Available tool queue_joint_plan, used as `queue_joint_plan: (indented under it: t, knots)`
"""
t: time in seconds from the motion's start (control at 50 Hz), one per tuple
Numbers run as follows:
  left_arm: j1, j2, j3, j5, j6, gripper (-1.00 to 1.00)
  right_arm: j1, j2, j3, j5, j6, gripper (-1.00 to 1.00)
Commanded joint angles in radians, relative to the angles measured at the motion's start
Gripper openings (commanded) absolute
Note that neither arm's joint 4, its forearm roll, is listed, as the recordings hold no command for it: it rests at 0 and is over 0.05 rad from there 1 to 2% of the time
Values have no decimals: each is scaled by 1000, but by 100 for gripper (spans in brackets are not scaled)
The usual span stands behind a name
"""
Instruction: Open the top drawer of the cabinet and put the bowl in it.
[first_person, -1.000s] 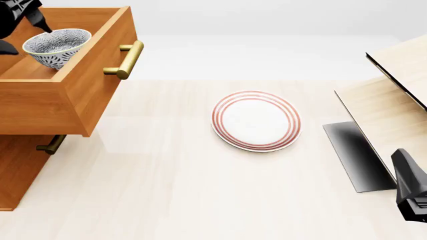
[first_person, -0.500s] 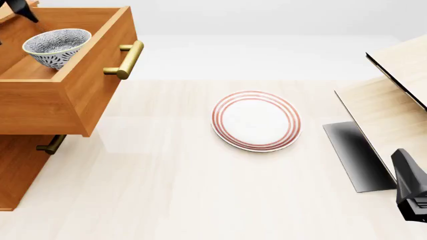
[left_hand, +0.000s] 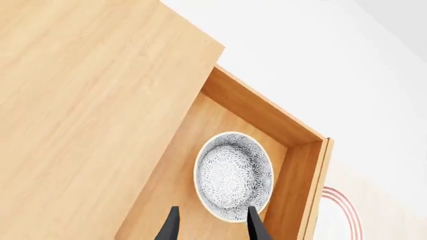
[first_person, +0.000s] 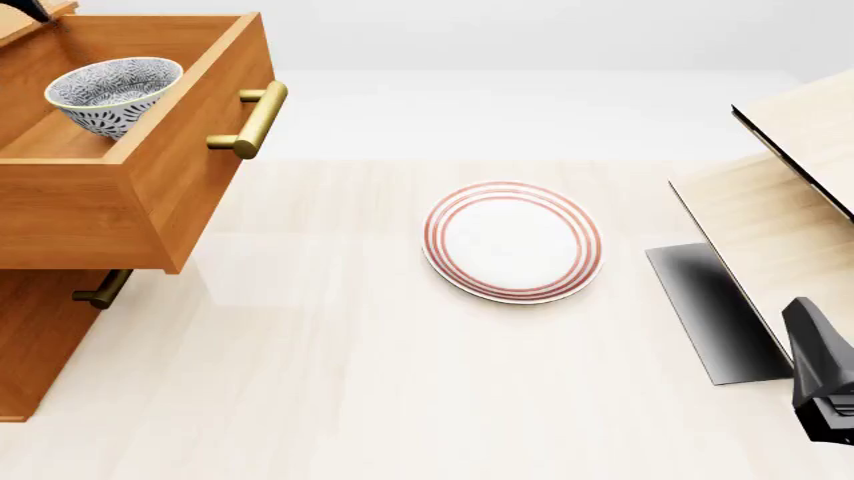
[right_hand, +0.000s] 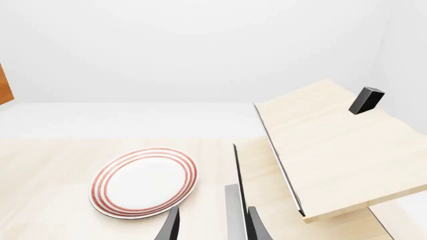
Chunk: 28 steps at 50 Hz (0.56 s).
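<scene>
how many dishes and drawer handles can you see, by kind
bowl: 1, in the open top drawer
plate: 1, on the table
brass handles: 2, one on the top drawer, one on a lower drawer
total: 4

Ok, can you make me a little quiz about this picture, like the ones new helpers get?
1. True or false: the speckled bowl sits inside the open top drawer.
2. What lies flat on the table between the cabinet and the pale wood structure? A) a cup B) a white plate with red rings C) a spoon
3. Fill in: in the left wrist view, the left gripper is open and holds ____.

Key
1. True.
2. B, the white plate with red rings.
3. Nothing; its fingers are apart above the bowl.
</scene>
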Motion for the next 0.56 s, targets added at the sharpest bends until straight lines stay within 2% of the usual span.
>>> queue_joint_plan:
  t: [0.02,0.24,0.48,0.56]
  knots:
    - [-3,-40,-30,56,18,100,0,-2,1,0,1,100]
    - [-14,-66,-89,127,40,100,0,-2,1,0,1,100]
    - [-24,-97,-95,161,61,100,0,-2,1,0,1,100]
    - [-29,-104,-126,192,68,100,0,-2,1,0,1,100]
